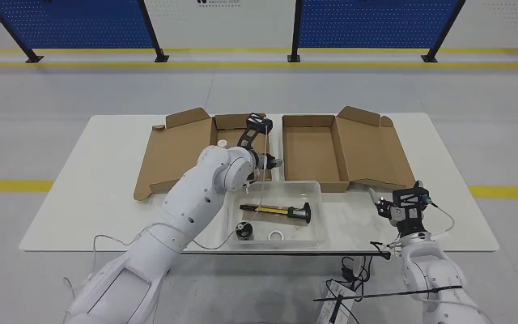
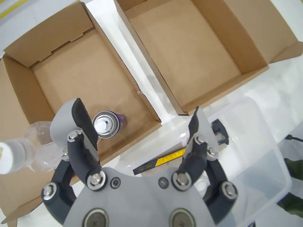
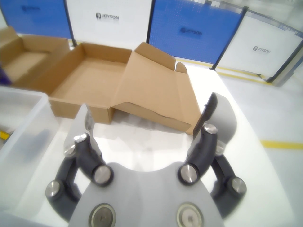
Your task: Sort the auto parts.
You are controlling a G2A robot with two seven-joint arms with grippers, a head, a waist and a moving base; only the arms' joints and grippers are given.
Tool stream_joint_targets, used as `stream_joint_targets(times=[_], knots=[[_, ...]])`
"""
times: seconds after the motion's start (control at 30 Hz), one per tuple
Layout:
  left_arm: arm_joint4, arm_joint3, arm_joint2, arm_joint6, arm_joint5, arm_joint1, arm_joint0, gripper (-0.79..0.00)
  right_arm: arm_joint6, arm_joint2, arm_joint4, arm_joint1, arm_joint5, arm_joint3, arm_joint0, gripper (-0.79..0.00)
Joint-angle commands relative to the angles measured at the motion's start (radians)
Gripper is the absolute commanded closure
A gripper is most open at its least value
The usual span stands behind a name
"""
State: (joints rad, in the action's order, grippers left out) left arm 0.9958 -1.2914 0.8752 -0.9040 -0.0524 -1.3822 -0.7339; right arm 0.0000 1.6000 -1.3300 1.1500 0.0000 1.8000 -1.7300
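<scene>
Left wrist view: left hand (image 2: 137, 114), spread wide and empty, above the carton (image 2: 78, 76) just behind the clear bin (image 2: 260, 124). Spray can (image 2: 106, 125) upright in that carton, label unreadable. Caliper (image 2: 163, 159), yellow printed scale, inside the bin. Right hand (image 3: 148, 106) wide apart, empty, right of the bin.

Left end effector (image 2: 137, 109) is far forward, jaws wide apart; right end effector (image 3: 149, 105) nearer, likewise apart.

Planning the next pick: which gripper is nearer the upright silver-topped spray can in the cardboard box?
Left. Left gripper hangs just above the spray can; right gripper sits far off, past the clear plastic bin.
</scene>
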Motion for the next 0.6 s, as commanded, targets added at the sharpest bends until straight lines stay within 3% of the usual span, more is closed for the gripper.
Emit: stream_joint_targets(times=[0.0, 0.13, 0.27, 0.57], knots=[[0.014, -0.069, 0.024, -0.028, 0.024, 0.011, -0.023, -0.785, 0.000, 0.000, 0.000, 0.000, 0.000, 0.000, 0.000, -0.785], [0.029, -0.210, 0.065, -0.090, 0.112, 0.033, -0.081, -0.785, 0.000, 0.000, 0.000, 0.000, 0.000, 0.000, 0.000, -0.785], [0.006, -0.338, 0.093, -0.150, 0.268, 0.054, -0.144, -0.785, 0.000, 0.000, 0.000, 0.000, 0.000, 0.000, 0.000, -0.785], [-0.133, -0.505, 0.184, -0.335, 0.479, 0.099, -0.265, -0.785, 0.000, 0.000, 0.000, 0.000, 0.000, 0.000, 0.000, -0.785]])
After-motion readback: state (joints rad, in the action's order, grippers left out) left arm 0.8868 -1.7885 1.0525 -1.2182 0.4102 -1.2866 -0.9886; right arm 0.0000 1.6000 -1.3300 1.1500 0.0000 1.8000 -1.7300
